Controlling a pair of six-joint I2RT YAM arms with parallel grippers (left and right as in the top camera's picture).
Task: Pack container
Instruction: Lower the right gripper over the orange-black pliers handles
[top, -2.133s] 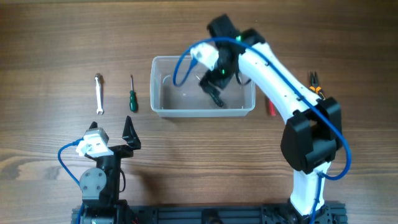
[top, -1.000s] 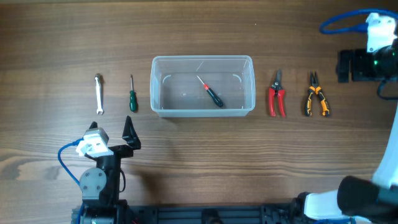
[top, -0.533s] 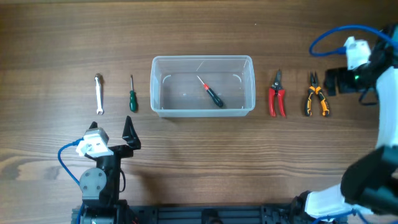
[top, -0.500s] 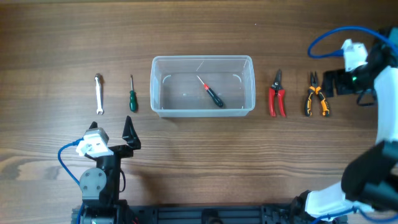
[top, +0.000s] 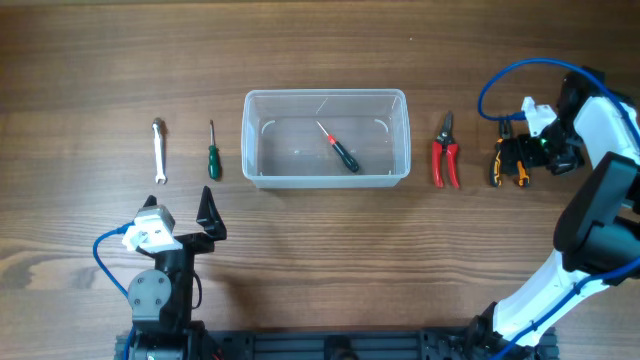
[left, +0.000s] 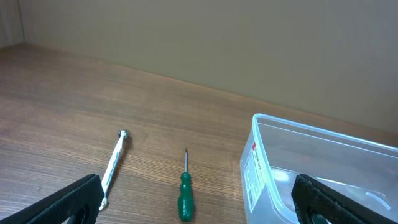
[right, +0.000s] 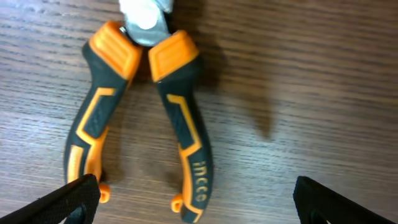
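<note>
A brown wood-grain table carries everything. The right gripper hangs low over the pliers. Its fingers are spread wide, one tip at each bottom corner of the wrist view, with only the right orange-and-black handle lying between them and nothing held. The handles splay apart toward the camera, and the steel head points away at the top edge. Whether the tips touch the wood cannot be told.

The step in hand looks like the pick of the pliers. To do it well, I would bring the fingers down astride both handles, close to the pivot where they run nearest each other. That way the squeeze draws them together instead of pushing one aside. The tips should reach the wood before closing, since the tool lies flat and thin. A hold near the head should also keep the weight from swinging the pliers on the lift.

Between the pliers and the container lie the cutters. The container stands mid-table with a red screwdriver slanted on its floor. On its other side lie a green screwdriver and a wrench, side by side but apart. The left gripper, fingers also apart and empty, sits near the table's front edge, facing those two.
</note>
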